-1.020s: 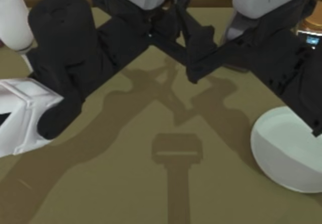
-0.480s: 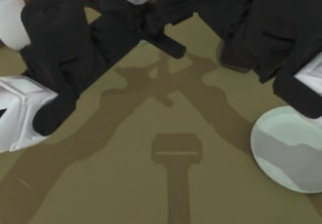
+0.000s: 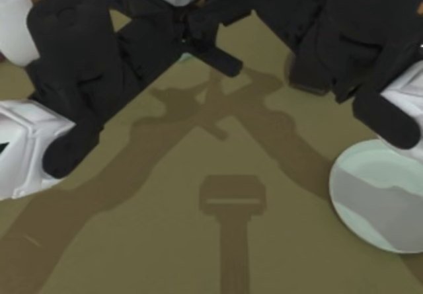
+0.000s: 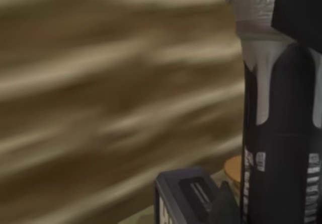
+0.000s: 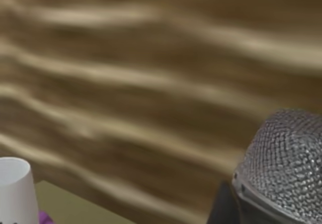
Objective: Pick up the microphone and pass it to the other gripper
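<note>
The microphone stands upright and very close in the left wrist view, with its black lettered handle below a pale collar and its silver mesh head at the top edge. The right wrist view shows only its round mesh head, also close. In the top view it is hidden under the arms. My left gripper reaches in from the left to the far middle of the table. My right gripper comes in from the right and meets it there, high above the table. Both are black against black, so which one holds the microphone cannot be made out.
A white cup stands at the far left, beside something purple. A pale round plate lies at the right. A black box-shaped device and an orange object sit beyond the microphone. A wooden wall runs behind the table.
My right arm has moved away and leftward to meet the left gripper at the far middle, now looming larger. The left arm shifted only slightly. Almost nothing moved in the last half second.
</note>
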You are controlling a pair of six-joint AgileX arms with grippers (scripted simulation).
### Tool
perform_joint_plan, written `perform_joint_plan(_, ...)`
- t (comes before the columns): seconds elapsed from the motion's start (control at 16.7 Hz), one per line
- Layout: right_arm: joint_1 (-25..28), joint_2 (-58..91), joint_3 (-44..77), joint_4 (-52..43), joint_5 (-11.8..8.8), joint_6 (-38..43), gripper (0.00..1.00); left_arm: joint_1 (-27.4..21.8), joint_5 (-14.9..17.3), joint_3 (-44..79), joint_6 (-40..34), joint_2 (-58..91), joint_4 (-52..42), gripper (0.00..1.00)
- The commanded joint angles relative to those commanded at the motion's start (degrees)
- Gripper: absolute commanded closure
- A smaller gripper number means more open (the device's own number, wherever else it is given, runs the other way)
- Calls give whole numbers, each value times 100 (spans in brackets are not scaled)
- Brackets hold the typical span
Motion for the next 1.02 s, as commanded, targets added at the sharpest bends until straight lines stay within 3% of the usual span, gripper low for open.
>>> perform_joint_plan(0.66, 0, 0, 0, 0, 0, 0, 98, 0, 0, 0, 0, 0, 0, 100)
perform_joint_plan(1.02, 0, 0, 0, 0, 0, 0, 100, 0, 0, 0, 0, 0, 0, 100)
